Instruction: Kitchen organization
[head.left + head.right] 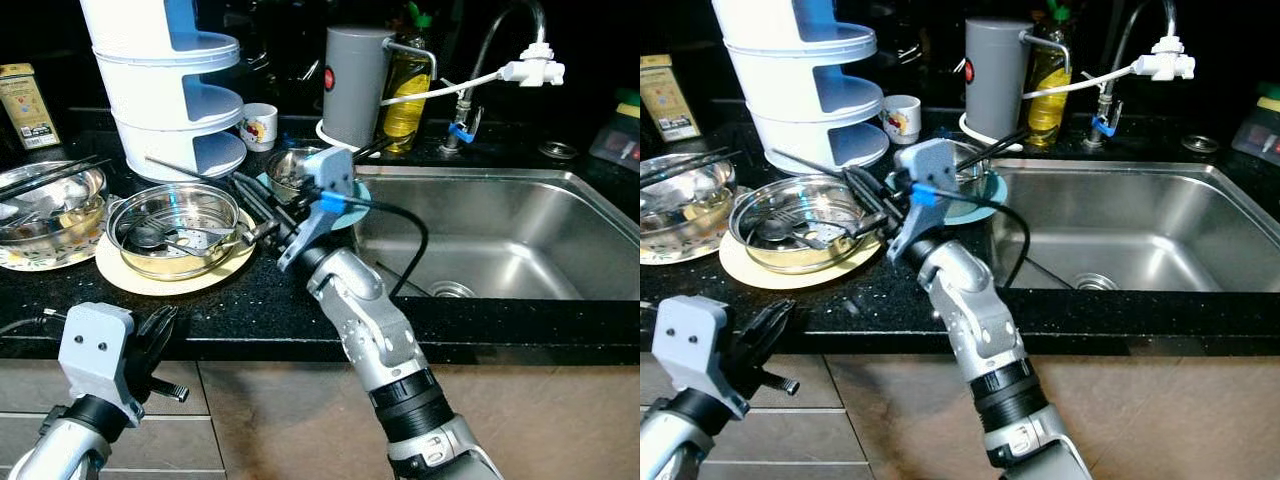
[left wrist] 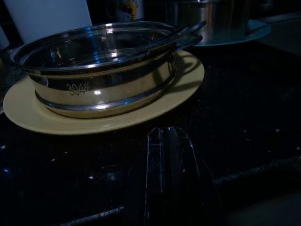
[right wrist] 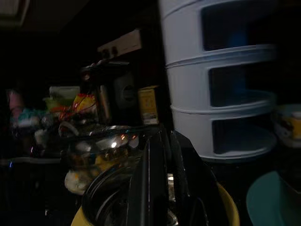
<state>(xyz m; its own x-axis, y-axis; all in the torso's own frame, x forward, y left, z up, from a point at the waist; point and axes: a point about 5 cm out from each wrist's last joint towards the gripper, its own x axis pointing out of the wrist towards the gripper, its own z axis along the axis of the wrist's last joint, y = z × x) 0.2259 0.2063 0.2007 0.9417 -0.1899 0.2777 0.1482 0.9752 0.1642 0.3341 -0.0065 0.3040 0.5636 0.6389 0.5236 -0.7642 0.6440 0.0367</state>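
Observation:
A steel bowl (image 1: 175,230) with a spoon inside sits on a yellow plate (image 1: 130,278) at the counter's front. My right gripper (image 1: 242,185) reaches over the bowl's right rim, its long black fingers (image 3: 150,179) pressed together, shut. A thin dark rod runs on past its tips; whether it is held I cannot tell. My left gripper (image 1: 162,325) is just above the counter edge in front of the plate, fingers (image 2: 157,160) shut, pointing at the bowl (image 2: 99,70).
A second steel bowl (image 1: 50,205) with chopsticks stands at the left. Behind are a white tiered rack (image 1: 165,90), a mug (image 1: 260,125), a small bowl on a teal plate (image 1: 290,170), a grey canister (image 1: 355,85) and an oil bottle (image 1: 405,95). The sink (image 1: 500,240) and faucet (image 1: 495,45) lie right.

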